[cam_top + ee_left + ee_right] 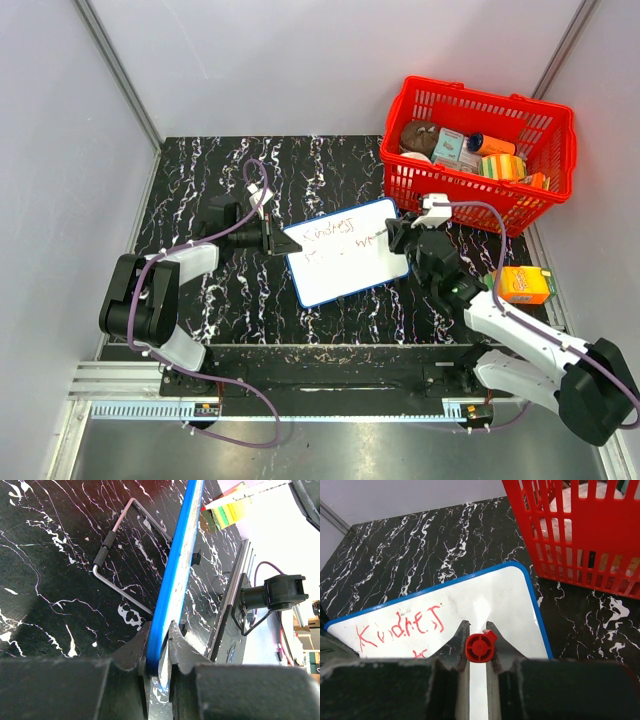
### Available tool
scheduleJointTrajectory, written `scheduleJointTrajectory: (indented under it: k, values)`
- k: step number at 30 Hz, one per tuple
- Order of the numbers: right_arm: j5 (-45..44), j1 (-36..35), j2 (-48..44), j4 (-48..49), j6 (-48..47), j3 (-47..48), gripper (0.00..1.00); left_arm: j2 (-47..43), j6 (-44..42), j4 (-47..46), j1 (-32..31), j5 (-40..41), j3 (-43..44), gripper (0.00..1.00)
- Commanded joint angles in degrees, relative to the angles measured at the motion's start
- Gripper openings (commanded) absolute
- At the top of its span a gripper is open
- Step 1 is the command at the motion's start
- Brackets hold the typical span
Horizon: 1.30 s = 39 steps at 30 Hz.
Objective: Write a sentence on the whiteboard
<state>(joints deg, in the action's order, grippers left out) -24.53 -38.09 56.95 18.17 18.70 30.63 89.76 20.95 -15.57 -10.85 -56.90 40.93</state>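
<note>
Whiteboard [350, 265] — just left of basket [450, 190]

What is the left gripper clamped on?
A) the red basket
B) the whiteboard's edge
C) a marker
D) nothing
B: the left wrist view shows the left gripper with its jaws closed on the whiteboard, pinching its blue frame.

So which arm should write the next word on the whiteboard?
Right: the right gripper holds the red marker over the whiteboard beside the sentence; the left gripper clamps the blue frame, steadying it.
</note>
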Motion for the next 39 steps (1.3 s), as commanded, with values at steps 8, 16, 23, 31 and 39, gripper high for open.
scheduleJointTrajectory:
  k: [8, 16, 23, 31, 39]
  values:
    - [-2.53, 0.20, 5.80, 5.64, -1.03, 5.49, 0.00, 2.18, -10.14, 1.07, 0.31, 16.21, 0.38, 0.00]
    - [-2.89, 0.64, 6.95, 6.61, -1.82, 5.23, 0.00, 2.09, -10.14, 1.07, 0.31, 16.21, 0.29, 0.00]
    - [-2.01, 0.73, 1.06, 4.77, -2.00, 3.82, 0.00, 2.09, -10.14, 1.07, 0.31, 16.39, 0.29, 0.00]
    - [-2.62, 0.73, 0.09, 2.39, -2.53, 2.33, 0.00, 2.00, -10.14, 1.07, 0.31, 16.39, 0.21, 0.00]
    - [-2.10, 0.73, 1.24, 2.04, -1.56, 0.75, 0.00, 2.00, -10.23, 1.07, 0.31, 16.39, 0.21, 0.00]
